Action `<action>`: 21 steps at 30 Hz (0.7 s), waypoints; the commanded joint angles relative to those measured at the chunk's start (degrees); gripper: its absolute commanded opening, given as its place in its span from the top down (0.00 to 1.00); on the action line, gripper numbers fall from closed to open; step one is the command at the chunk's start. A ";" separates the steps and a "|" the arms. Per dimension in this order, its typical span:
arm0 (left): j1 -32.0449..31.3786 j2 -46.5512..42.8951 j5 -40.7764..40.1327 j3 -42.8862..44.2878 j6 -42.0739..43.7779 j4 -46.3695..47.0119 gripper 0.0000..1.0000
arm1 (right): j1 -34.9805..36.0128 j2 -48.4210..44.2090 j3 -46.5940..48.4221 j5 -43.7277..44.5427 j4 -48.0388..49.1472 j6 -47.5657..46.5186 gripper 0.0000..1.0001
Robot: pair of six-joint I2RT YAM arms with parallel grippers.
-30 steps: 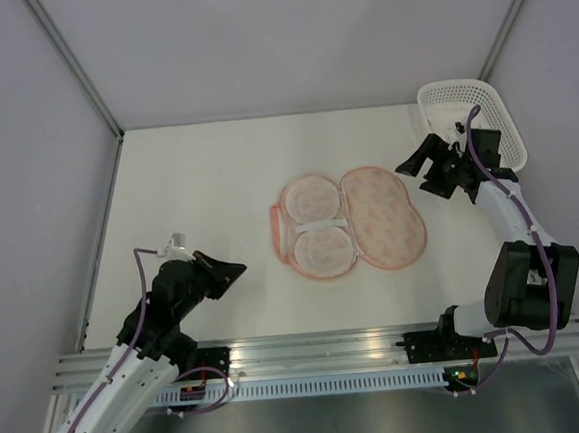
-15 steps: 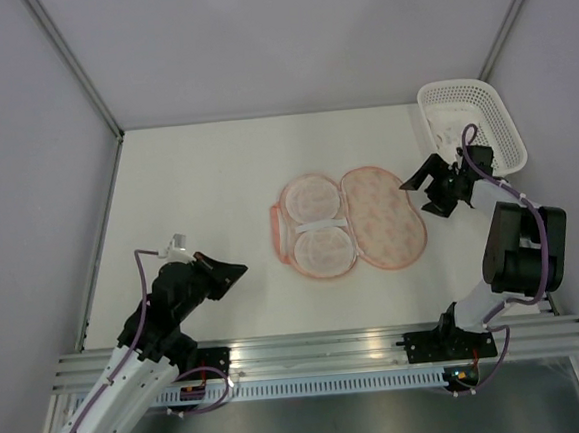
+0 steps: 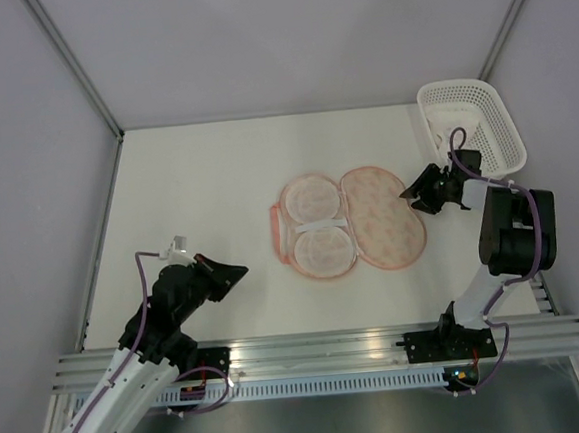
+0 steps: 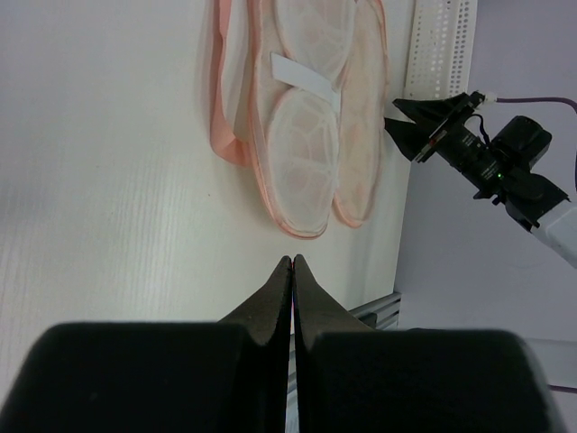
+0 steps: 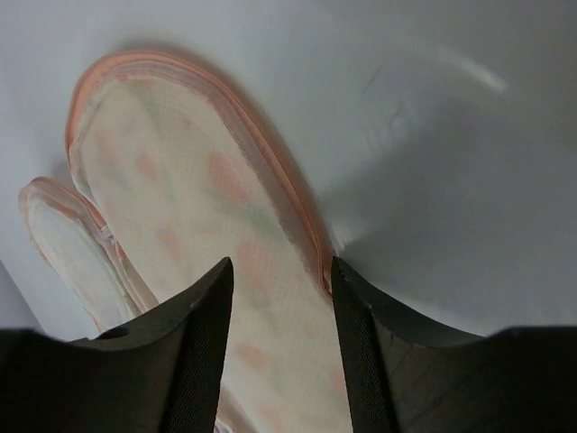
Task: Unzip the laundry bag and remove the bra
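Laundry bag [image 3: 382, 216] lies mid-table [image 3: 197, 184], unzipped and folded open flat into 2 lobes. The right lobe is the patterned cover. The left lobe shows a white inside with 2 round cups and a white strap [image 3: 317, 224] across them. The pink zip trim runs round both lobes.

Bra [image 3: 450, 119]: best read is the soft white lump inside the basket [image 3: 505, 144] at the far right corner, well apart from the bag. It's small in the top view, so not 100% sure. I can't tell whether the white cups in the left lobe are just lining.

Right gripper [image 3: 415, 187] sits at the right edge of the patterned lobe, between bag and basket, pointing at the bag. In the wrist view its fingers [image 5: 203, 316] are apart with the patterned lobe's pink-rimmed edge between them. That view is blurry, so I can't tell whether it touches.

Left gripper [image 3: 236, 272] is over the near-left table, well apart from the bag. Its fingers [image 4: 279, 289] are pressed together with nothing held.
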 commanded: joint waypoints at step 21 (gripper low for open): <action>0.24 -2.29 0.59 -1.08 -1.82 0.41 0.98 | 7.96 -11.26 0.94 2.86 -5.51 -2.21 1.00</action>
